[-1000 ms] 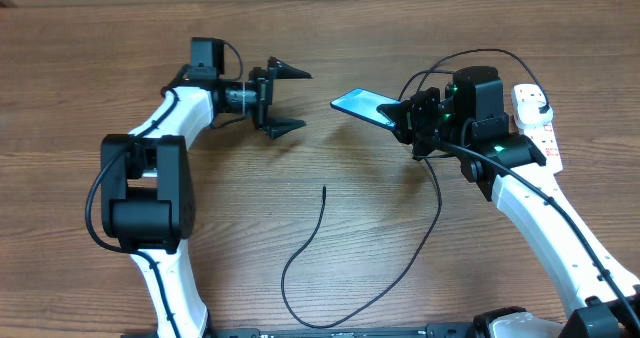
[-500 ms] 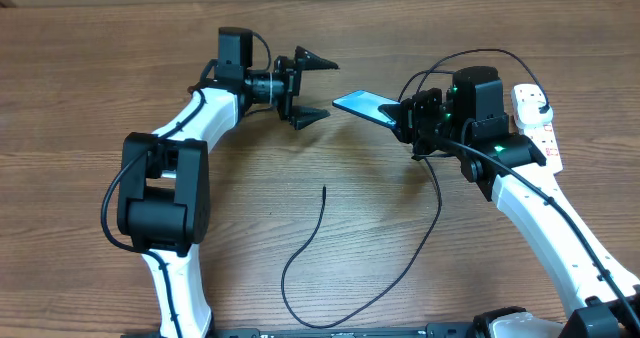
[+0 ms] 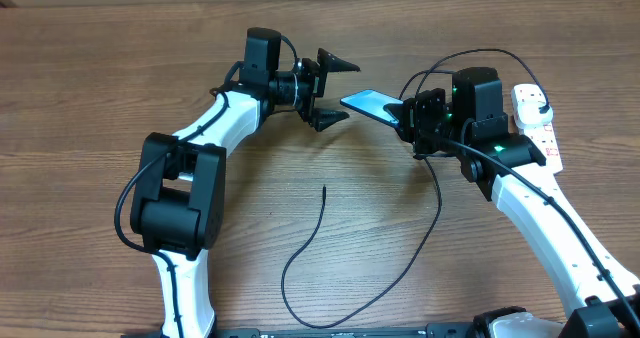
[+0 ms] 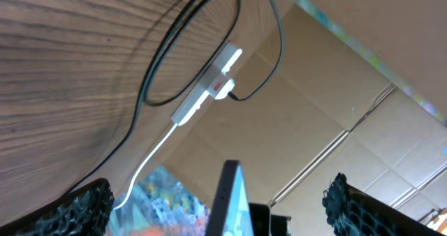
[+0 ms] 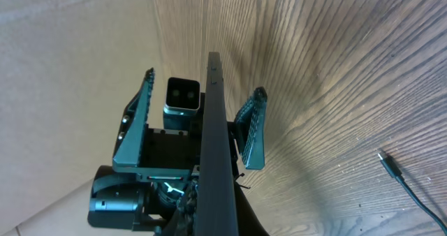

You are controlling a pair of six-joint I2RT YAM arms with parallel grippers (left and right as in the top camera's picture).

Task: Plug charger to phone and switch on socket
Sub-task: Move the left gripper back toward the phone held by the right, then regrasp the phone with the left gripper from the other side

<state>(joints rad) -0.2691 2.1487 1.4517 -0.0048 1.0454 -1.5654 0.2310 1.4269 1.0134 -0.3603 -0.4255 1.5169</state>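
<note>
Grips the phone (image 3: pixel 366 104) by one end in the right gripper (image 3: pixel 405 118), jaws clamped on it, lit screen up, lifted off the table (image 3: pixel 90 88). Points the left gripper (image 3: pixel 351 91) at it from the other side, jaws spread wide, with the phone's free end right at the gap; contact unclear. Leaves the charger (image 3: pixel 321 213) looped on the wood, small connector lying free, well apart from the phone. Has the socket (image 3: pixel 545 133) at far right, white plug in.

Even warm light, soft shadows on the table (image 3: pixel 90 78), overhead view sharp — wrist views tilted, phone (image 5: pixel 213 145) edge blurred
</note>
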